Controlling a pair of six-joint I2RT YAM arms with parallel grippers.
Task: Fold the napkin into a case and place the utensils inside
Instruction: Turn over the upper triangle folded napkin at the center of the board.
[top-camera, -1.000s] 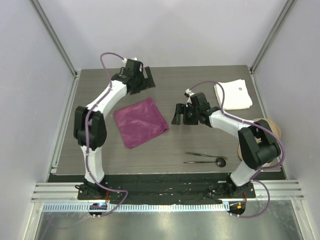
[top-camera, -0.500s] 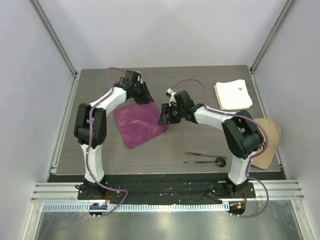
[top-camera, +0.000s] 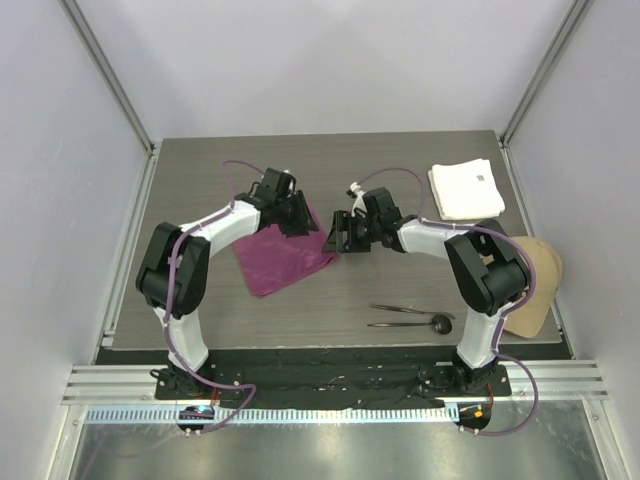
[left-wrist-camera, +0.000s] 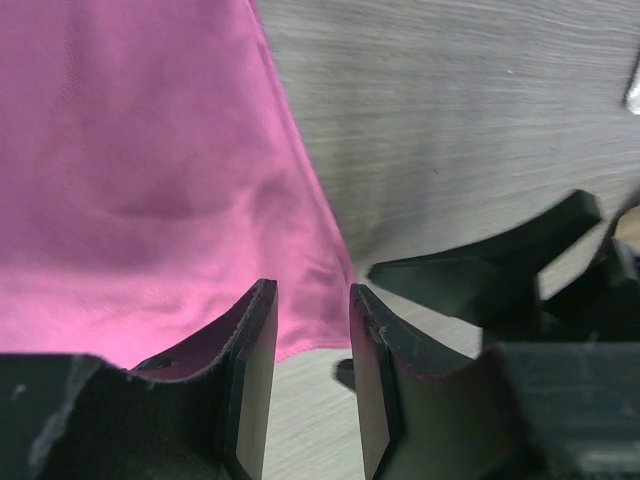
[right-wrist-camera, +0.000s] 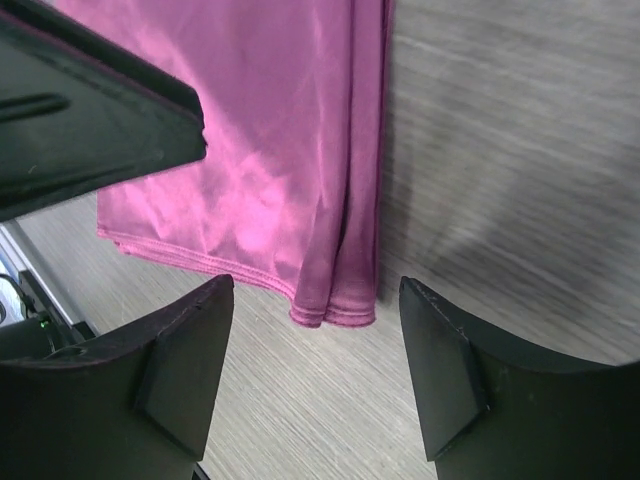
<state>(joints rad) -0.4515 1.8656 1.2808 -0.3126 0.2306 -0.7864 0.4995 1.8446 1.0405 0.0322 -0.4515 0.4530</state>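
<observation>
Left gripper (top-camera: 300, 222) is low over the right edge of the napkin (top-camera: 283, 256). In the left wrist view its jaws are released, with a narrow gap between them. The left gripper (left-wrist-camera: 312, 300) straddles the cloth's edge, and magenta fabric and then grey table show through the gap. No fabric is pinched.

The napkin (left-wrist-camera: 150, 150) is a thin magenta-purple cloth lying flat and turned like a diamond, left of the table's middle. It is plain, with a faint sheen and a few shallow ripples. In the right wrist view the napkin (right-wrist-camera: 290, 150) has a stitched hem. Long soft ridges run along one edge down to its corner, where more than one layer seems to be stacked.

Bare table (top-camera: 200, 180) lies open to the left of the cloth, beyond it toward the back wall, and in front of it toward the arm bases.

Right gripper (top-camera: 336, 236) faces the left one from just beside the napkin's right corner. Its jaws are spread wide and hold nothing. In its wrist view the right gripper (right-wrist-camera: 315, 300) has that corner lying between its fingers, touching neither. The two grippers are close together, with only a slim strip of table between them.

Further right, the utensils (top-camera: 410, 317) lie side by side near the front edge, well apart from the cloth, and the spoon's round black head points right. A white cloth (top-camera: 467, 190) sits in the far right corner. A tan object (top-camera: 540, 270) overhangs the table's right edge behind the right arm.
</observation>
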